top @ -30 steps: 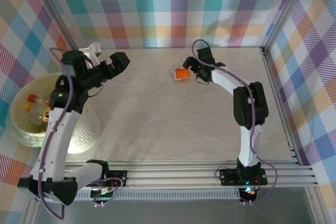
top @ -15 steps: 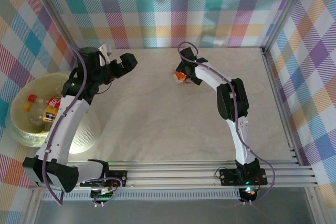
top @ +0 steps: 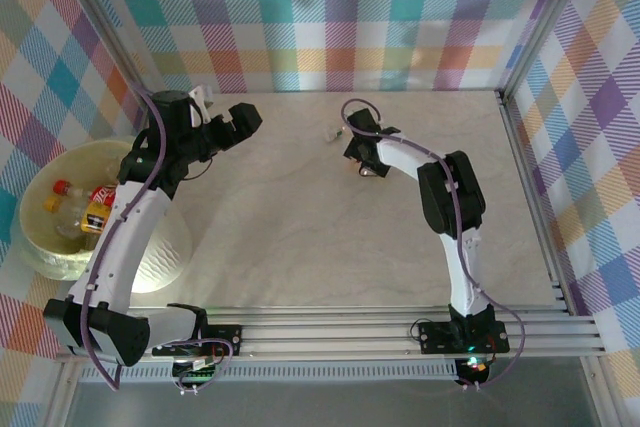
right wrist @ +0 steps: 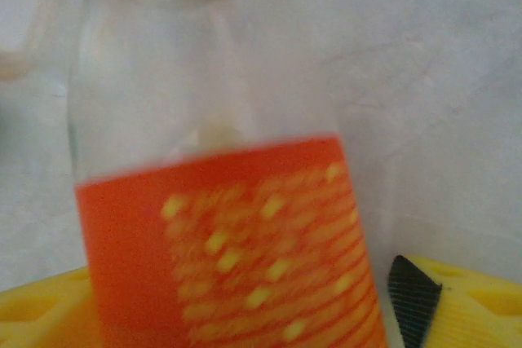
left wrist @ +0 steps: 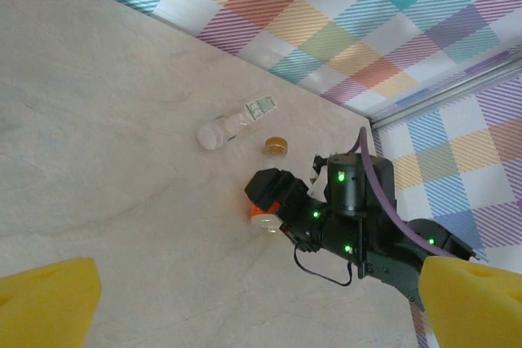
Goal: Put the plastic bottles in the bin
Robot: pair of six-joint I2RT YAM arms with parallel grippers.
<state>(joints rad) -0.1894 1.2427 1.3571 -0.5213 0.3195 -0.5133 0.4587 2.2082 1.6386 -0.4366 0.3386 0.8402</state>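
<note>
Straddling an orange-label bottle [right wrist: 220,226], the right gripper [right wrist: 245,319] has one yellow finger [right wrist: 37,311] at the bottle's 9 o'clock side. The other finger, edged with a black pad [right wrist: 412,307], is at its 3 o'clock side. The first finger seems to meet the label and a thin pale sliver shows beside the second, so I cannot tell whether the bottle is truly squeezed. The bottle is clear above its orange band, which is speckled with yellow dots. It rests on the pale table [right wrist: 457,79].

Seen from above, this gripper sits near 12 o'clock on the table, a little short of the plaid back wall [top: 340,17], its arm bent in from a base at 5 o'clock. The left wrist camera shows an orange end of the bottle under the gripper's black tip. At that gripper's 11 o'clock a clear bottle [left wrist: 232,124] lies on its side, with a white cap and a green-and-white label. A small gold cap [left wrist: 276,146] sits near it, at its 4 o'clock, not touching it.

The left gripper [top: 235,125] hangs over the table at about 10 o'clock, its yellow fingertips [left wrist: 45,303] spread wide apart with bare table between them. The bin [top: 28,227] stands at 9 o'clock, at the table's left edge. It holds several bottles, among them a red-capped bottle [top: 62,187], a red-label bottle [top: 103,194] and a yellow-and-orange bottle [top: 93,215].
</note>
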